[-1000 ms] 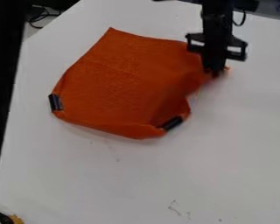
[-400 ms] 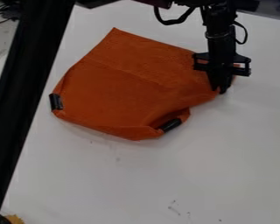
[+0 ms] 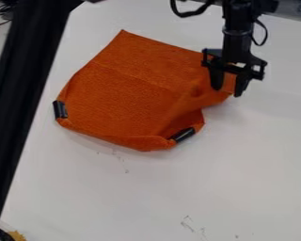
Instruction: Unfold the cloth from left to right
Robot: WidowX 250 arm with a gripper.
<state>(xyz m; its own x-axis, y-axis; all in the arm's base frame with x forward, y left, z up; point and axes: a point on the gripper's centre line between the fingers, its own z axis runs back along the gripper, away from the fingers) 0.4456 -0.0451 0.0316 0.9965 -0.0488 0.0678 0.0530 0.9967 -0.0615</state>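
Reading from the left, we judge that the left black clip (image 3: pixel 60 109) and right black clip (image 3: pixel 182 135) weight the cloth's (image 3: pixel 128 89) near edge; at its right corner, the gripper (image 3: pixel 227 92) hangs with fingers parted, probably freeing it. On the white table (image 3: pixel 241 179), we see orange cloth, faintly creased, then puckered rightward.

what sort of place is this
Probably a robotics lab or test bench: a black robot arm hangs over a white table with an orange cloth on it, and loose cables lie beyond the table's edge.
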